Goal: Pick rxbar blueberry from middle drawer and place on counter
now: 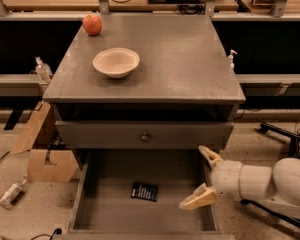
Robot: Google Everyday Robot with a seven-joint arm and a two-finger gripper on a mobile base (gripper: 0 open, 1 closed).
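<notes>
cream gripper (202, 178) lower right, spread wide, empty | dark blue-black rxbar blueberry (144, 191) wrapper flat in open grey middle drawer (105, 209), bottom centre | matte grey counter (190, 59) holds cream bowl (116, 62), red apple (92, 24)

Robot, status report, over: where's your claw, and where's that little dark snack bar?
Cream two-finger gripper open, empty, at right side of open grey drawer. Small dark blue-black wrapped bar flat on drawer floor, apart from gripper. Nothing between them.

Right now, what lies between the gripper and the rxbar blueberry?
Nothing: in the camera view only bare middle drawer floor separates the open gripper, over the drawer's right side, from the rxbar blueberry.
</notes>
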